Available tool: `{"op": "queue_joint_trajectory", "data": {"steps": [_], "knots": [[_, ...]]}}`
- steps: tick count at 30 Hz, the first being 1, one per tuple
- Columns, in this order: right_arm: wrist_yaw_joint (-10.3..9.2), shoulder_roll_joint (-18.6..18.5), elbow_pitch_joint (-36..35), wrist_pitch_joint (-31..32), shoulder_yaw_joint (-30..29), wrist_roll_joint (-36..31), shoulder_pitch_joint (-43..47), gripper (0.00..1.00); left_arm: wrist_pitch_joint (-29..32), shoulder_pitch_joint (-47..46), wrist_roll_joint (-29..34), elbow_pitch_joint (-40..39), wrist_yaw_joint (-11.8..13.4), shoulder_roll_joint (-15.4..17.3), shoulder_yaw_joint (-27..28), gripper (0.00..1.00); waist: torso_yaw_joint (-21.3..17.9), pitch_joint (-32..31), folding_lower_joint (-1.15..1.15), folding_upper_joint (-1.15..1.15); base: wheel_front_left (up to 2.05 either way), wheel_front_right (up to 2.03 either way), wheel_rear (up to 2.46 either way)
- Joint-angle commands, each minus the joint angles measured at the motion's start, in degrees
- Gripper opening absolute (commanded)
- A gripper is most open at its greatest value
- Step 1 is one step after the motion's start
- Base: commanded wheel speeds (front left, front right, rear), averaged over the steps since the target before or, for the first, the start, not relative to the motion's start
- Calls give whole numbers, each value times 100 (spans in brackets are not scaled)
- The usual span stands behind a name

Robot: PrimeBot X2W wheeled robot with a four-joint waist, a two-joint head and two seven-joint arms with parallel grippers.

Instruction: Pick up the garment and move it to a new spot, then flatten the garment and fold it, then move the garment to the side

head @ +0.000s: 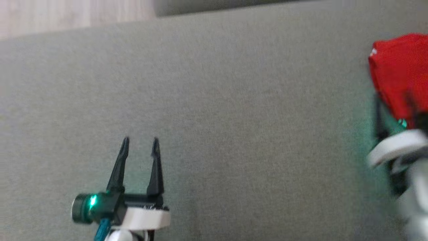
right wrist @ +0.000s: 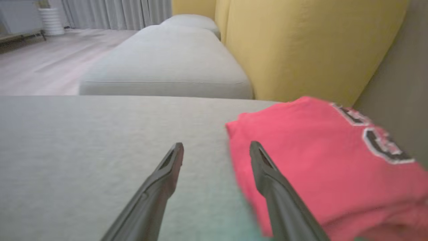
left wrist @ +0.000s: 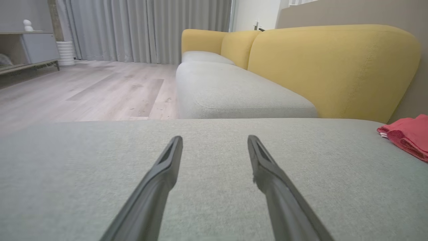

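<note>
The garment (head: pixel 401 70) is red and lies folded on the grey cushion at the far right, with white-edged dark lettering on top (right wrist: pixel 381 144). My right gripper (right wrist: pixel 216 147) is open just over the cushion at the garment's left edge. One of its fingers (right wrist: pixel 277 187) overlaps that edge, and the gap between the fingers shows mostly bare grey fabric. Its pale wrist (head: pixel 398 145) is blurred in the head view. My left gripper (head: pixel 140 142) stands open and empty at the lower left, far from the garment (left wrist: pixel 409 134).
The grey cushion (head: pixel 234 100) spreads wide between the two grippers. Yellow backrests (left wrist: pixel 334 67) rise behind it, next to another grey seat (left wrist: pixel 234 90). Wooden floor (left wrist: pixel 83 90), grey curtains and a low cabinet lie beyond.
</note>
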Motion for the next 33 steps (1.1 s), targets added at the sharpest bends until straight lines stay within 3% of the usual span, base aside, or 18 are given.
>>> {"op": "queue_joint_trajectory", "data": {"steps": [1,4,7,13,22,33], "knots": [[-4,80,-296,-92,254,98,215,100,-36,57,-32,-163,77,-21,253,100,154,-519,1,0,0,0,0],[-4,549,-955,-103,742,369,827,100,-36,323,21,-171,127,-21,345,100,166,-953,1,0,0,0,0],[-4,767,-1679,-105,1194,564,1434,100,-36,532,55,-193,166,-21,444,100,181,-1218,1,0,0,0,0],[-4,1089,-2479,-106,1243,348,2193,100,-36,655,46,-224,190,-21,662,100,243,-1399,1,0,0,0,0],[-4,1340,-2783,-107,1076,-53,2797,100,-36,857,103,-232,76,-21,811,100,306,-1592,1,0,0,0,0],[-4,1436,-2752,-107,910,-149,2821,100,-36,934,300,-149,-57,-22,828,100,275,-1651,1,0,0,0,0]]}}
